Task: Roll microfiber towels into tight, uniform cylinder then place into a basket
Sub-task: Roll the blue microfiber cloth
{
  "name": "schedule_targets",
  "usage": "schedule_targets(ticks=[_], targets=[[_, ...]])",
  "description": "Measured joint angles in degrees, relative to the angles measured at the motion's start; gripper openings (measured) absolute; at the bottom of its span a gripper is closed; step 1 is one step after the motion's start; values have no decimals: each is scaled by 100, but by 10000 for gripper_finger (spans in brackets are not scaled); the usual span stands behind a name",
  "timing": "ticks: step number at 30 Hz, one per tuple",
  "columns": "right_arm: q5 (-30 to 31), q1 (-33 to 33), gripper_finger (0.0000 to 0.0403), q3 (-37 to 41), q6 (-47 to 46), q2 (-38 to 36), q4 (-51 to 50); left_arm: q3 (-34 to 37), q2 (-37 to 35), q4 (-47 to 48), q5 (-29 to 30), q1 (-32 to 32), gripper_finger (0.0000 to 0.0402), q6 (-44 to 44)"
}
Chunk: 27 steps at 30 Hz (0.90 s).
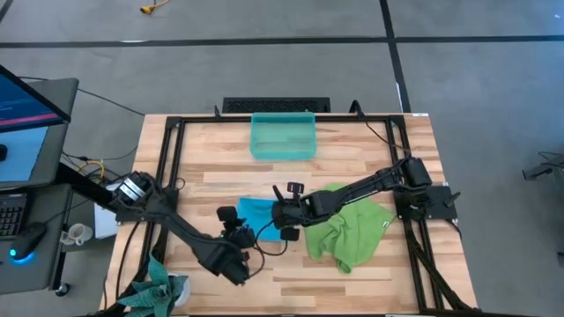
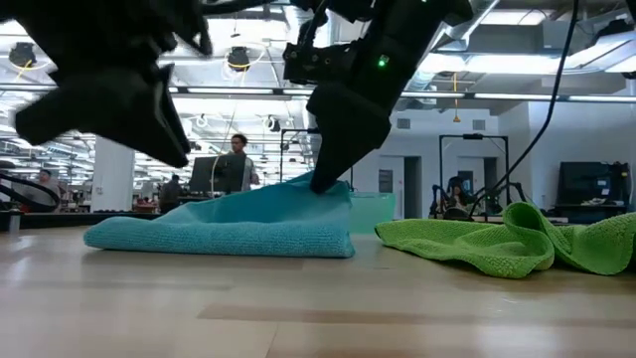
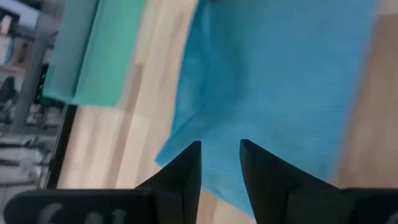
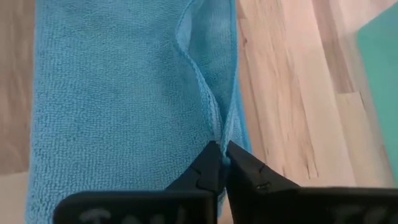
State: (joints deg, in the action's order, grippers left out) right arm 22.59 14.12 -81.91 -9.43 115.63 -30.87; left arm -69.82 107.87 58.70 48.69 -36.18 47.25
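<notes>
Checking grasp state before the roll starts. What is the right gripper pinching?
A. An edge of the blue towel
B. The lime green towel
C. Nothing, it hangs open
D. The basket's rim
A: in the right wrist view the right gripper is closed on a raised edge fold of the blue towel.

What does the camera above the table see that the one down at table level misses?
Only the high view shows the whole wooden table, the dark teal plant at its corner, and a monitor beside it. Only the low view shows the room behind, with a person, and the right gripper pinching the blue towel edge upward. Both show the blue towel, green towel and basket.
</notes>
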Motion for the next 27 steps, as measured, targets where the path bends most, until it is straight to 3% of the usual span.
schedule_targets(ticks=[7,14,19,27], targets=[[513,3,118,0,37,-2,9,548,0,-904,-346,419,103,-358],[470,-78,182,-4,53,-45,-208,791,0,-1586,-576,610,103,-814],[472,-42,189,-4,43,-131,-892,791,0,-1599,-810,629,103,-765],[993,324,155,-22,-332,-276,-2082,760,-9,-1526,-879,568,103,-644]])
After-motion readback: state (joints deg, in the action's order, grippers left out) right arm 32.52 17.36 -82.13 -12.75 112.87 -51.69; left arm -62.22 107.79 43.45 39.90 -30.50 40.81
